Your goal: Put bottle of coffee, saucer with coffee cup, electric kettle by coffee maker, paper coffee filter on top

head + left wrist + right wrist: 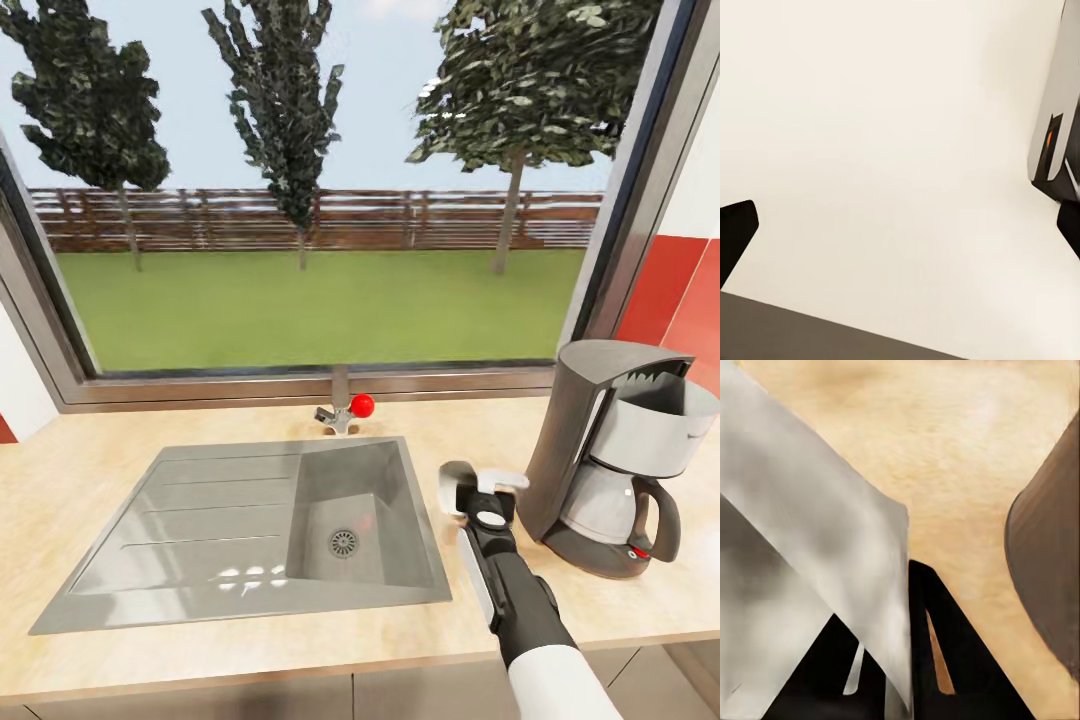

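Countertop [90, 470]: light beige wood-grain worktop below a wide window looking onto grass, 3 trees and a fence.
Sink [200, 520]: grey steel, set into the countertop, to the left of the coffee maker; a tap with a red knob [361, 405] stands behind it.
Coffee maker [610, 450]: tall grey-and-silver machine with a glass carafe and black handle, upright on the countertop at the right end, in front of a red-and-white wall.
Right gripper [478, 482]: reaching over the countertop between the sink and the coffee maker, just beside the machine's base.
Paper coffee filter [817, 555]: pale sheet clamped between the right gripper's dark fingers [945, 637], hanging above the countertop.
Left gripper [900, 232]: 2 dark fingertips [735, 232] held well apart, facing a plain pale surface.
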Controlling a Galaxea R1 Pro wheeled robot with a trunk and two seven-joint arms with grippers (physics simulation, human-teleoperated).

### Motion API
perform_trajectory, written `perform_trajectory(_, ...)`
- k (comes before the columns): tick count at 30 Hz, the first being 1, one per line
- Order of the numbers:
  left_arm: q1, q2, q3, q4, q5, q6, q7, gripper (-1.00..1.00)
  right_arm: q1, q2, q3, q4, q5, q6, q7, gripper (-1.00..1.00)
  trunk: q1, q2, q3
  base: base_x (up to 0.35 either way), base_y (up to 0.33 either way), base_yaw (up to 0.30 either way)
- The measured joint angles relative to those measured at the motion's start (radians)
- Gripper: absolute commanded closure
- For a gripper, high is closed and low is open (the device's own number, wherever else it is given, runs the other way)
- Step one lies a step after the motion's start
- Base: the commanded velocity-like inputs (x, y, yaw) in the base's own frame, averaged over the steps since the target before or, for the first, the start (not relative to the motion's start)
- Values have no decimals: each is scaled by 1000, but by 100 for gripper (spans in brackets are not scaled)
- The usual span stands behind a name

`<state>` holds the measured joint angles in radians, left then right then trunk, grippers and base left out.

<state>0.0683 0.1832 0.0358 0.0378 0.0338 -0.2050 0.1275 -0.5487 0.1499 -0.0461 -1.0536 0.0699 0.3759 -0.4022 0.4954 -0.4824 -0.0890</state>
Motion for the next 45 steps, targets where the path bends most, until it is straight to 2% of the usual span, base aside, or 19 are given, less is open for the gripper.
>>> perform_trajectory(2,0,0,0,-2,0,0,0,-100,0,1,3,-76,-1,29,0,100,0,0,0,0,0,0)
perform_trajectory(7,0,0,1,-6,-1,-1,0,-100,-3,7,6,-273,-1,239,1,100,0,0,0,0,0,0)
perform_trajectory(10,-1,-2,2,-11,-2,-1,-1,-100,-20,9,7,-369,-2,307,1,100,0,0,0,0,0,0)
perform_trajectory(15,-4,-4,3,-17,-2,-1,-1,-100,-113,15,7,-418,-7,431,1,100,0,0,0,-28,0,0)
perform_trajectory(17,-4,-4,4,-18,-2,-1,-1,-100,-144,24,8,-420,-27,474,3,100,0,0,0,-223,0,0)
perform_trajectory(18,-5,-4,4,-18,-2,-2,0,-100,-163,24,9,-421,-54,492,5,100,1,0,0,-287,0,0)
perform_trajectory(21,-8,-5,5,-19,0,-3,0,-100,-204,24,13,-428,-138,521,11,100,1,0,0,-319,0,0)
perform_trajectory(25,-11,-5,5,-20,1,-4,0,-100,-227,24,34,-446,-182,576,13,100,1,0,0,-333,0,0)
perform_trajectory(29,-15,-4,5,-29,0,-5,0,-100,-245,24,46,-451,-188,589,14,100,1,0,0,-327,0,0)
perform_trajectory(38,-17,-4,5,-135,0,-9,-3,-100,-260,24,50,-454,-193,590,14,100,0,0,0,-57,0,0)
perform_trajectory(40,-17,-4,5,-141,1,-10,-6,-100,-302,24,49,-453,-215,591,14,100,0,0,0,-1,0,0)
perform_trajectory(41,-17,-5,5,-142,1,-12,-8,-100,-374,24,49,-447,-273,594,13,100,0,0,0,0,0,0)
perform_trajectory(43,-17,-6,6,-143,2,-12,-8,-100,-453,24,49,-434,-321,602,11,100,0,0,0,0,0,0)
perform_trajectory(45,-17,-7,6,-143,2,-13,-8,-100,-526,24,49,-405,-350,607,9,100,0,0,0,0,0,0)
